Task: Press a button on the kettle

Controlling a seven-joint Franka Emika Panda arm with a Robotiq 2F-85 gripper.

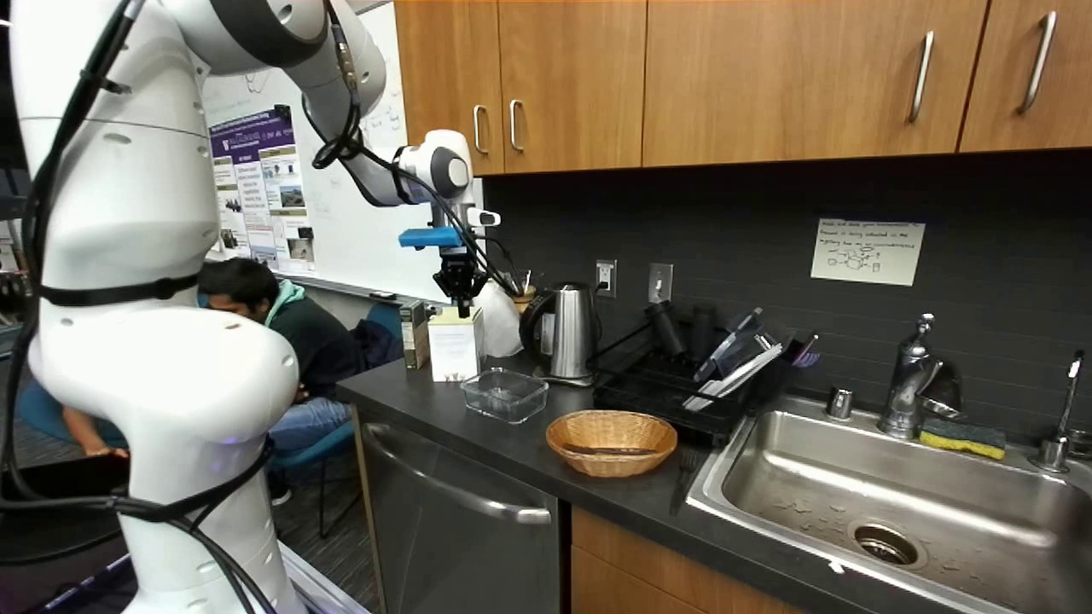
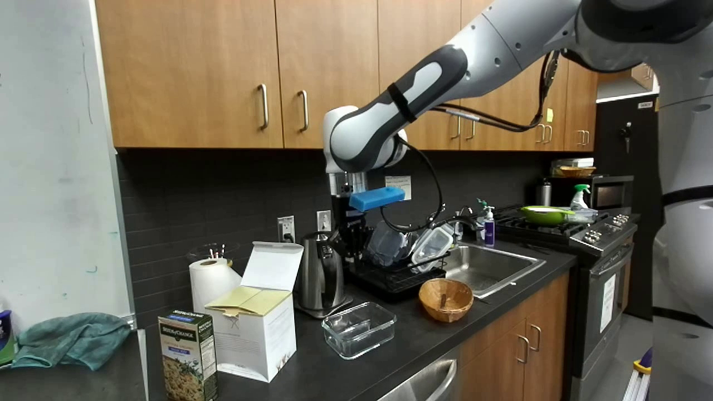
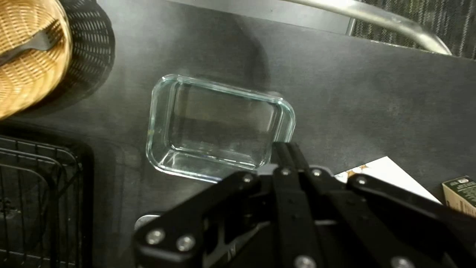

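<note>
In both exterior views I find the kettle (image 1: 573, 333) too small to make out its button. On my wrist view the hand (image 3: 288, 146) covers a corner of the dish (image 3: 219, 128) and part of the white box (image 3: 390, 175); the left edge crops the basket (image 3: 29, 85) and rack (image 3: 55, 201). I can't read the note (image 1: 868, 251).

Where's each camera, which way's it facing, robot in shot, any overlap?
In an exterior view: near the arm, facing the backsplash and sink; arm fills picture left.
In an exterior view: near the food box, facing along the counter toward the stove; arm spans picture right half.
Wrist view: behind the hand, facing down at the glass container; only the hand shows, shut.
Shared: kettle in both exterior views; glass container and basket in all three.
</note>
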